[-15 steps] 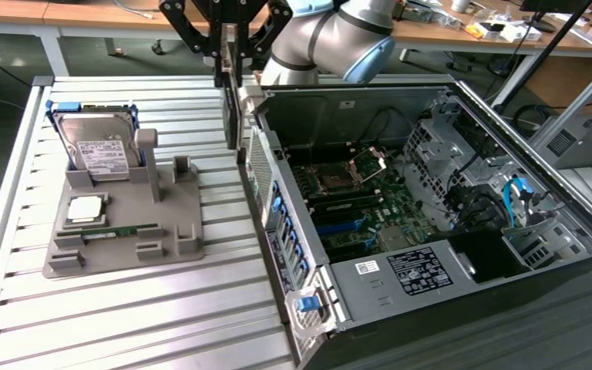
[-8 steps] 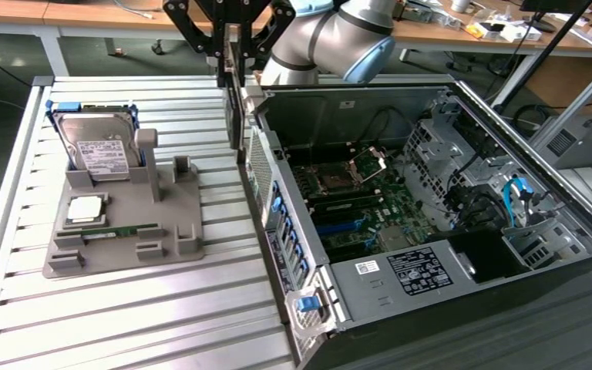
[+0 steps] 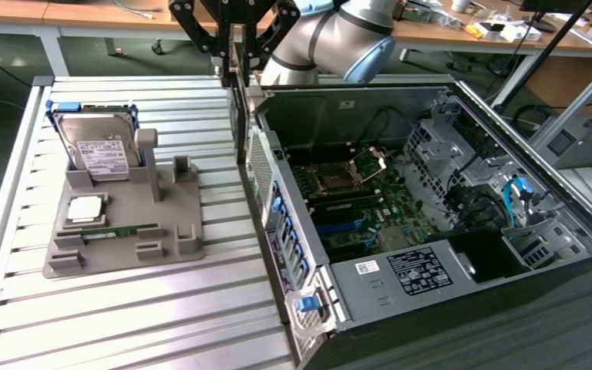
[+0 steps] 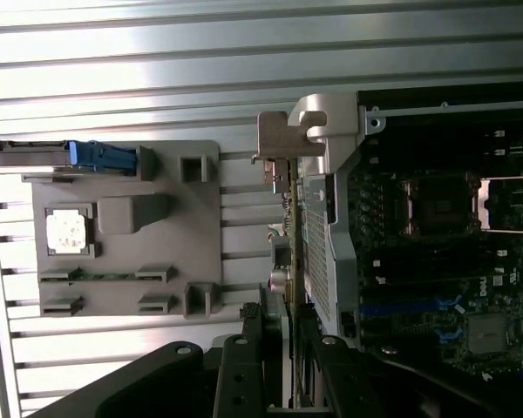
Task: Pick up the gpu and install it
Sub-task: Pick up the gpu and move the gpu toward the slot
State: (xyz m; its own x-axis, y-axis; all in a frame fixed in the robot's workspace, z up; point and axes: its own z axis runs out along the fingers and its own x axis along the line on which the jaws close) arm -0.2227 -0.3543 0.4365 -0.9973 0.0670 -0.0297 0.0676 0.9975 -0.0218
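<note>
Nearest the wrist camera, the black two-finger gripper [image 4: 279, 320] clamps the thin dark gpu card [image 4: 289, 228] on edge, at the exterior view's upper centre, above the open grey computer case [image 3: 260, 166]. It likely handles light, stiff and fragile: hold board edges.

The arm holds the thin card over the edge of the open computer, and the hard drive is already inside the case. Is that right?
Not quite. The hard drive stands in the grey holder on the table, outside the case, as the exterior view shows. The rest holds: the gripper grips the thin card, the gpu, over the case's edge.
</note>
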